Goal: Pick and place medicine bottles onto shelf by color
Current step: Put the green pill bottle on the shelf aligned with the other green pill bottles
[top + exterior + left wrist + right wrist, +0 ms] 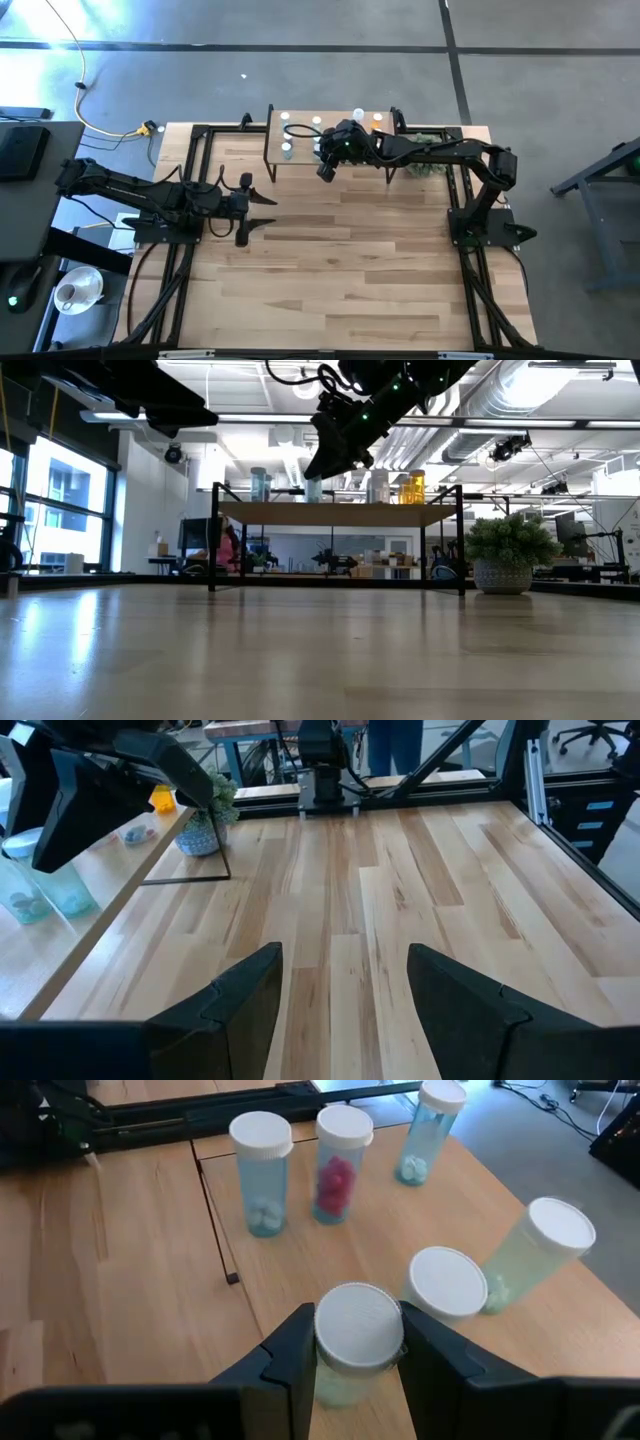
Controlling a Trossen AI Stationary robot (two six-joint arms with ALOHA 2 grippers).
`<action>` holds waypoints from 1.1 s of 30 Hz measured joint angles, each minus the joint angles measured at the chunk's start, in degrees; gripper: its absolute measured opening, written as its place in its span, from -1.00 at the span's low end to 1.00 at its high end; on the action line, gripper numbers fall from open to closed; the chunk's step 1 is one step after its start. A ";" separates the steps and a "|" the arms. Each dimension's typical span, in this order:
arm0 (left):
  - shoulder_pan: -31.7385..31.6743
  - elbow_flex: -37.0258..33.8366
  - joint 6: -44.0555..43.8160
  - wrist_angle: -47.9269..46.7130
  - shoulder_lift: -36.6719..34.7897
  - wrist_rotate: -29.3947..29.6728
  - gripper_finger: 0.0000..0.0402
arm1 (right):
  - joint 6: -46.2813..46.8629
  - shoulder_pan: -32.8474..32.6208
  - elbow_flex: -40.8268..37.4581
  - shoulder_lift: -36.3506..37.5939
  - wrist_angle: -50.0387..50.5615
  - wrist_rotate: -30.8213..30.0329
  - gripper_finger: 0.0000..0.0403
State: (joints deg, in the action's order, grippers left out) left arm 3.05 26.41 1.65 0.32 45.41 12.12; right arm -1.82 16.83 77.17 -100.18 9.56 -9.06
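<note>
The shelf stands at the table's far edge and carries several white-capped bottles. In the right wrist view three blue ones stand in a row, with two pale green ones nearer. An orange bottle shows in the low view. My right gripper is over the shelf, shut on a pale green bottle. My left gripper is open and empty above the table's left part. My right gripper pinches the pale green bottle between its two fingers, at the sides of the white cap and the top of the body. The fingers come from above, slanting down. The bottle stands upright over the shelf board; its base is hidden by the cap and fingers.
A small potted green plant stands on the table just right of the shelf. The shelf's thin black legs reach the tabletop. Bare plank tabletop lies between the two arms and toward the near edge.
</note>
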 joint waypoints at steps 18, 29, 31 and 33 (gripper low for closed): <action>-0.01 0.00 0.00 -0.04 0.00 0.00 0.03 | 0.67 0.06 0.00 -0.02 -0.87 -0.35 -0.11; 0.00 0.02 0.00 -0.14 0.00 0.00 0.03 | 0.48 0.01 0.00 1.05 -0.98 -0.42 -0.08; 0.00 0.02 0.00 -0.44 0.00 -0.01 0.03 | 0.48 0.01 0.00 1.49 -1.16 -0.44 -0.08; -0.02 0.02 0.00 -0.50 0.00 0.00 0.03 | 0.48 0.01 0.00 1.83 -0.95 -0.42 -0.08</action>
State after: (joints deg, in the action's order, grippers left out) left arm 3.03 26.44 1.65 -0.19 45.41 12.12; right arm -1.34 16.84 77.17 -98.35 8.62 -9.48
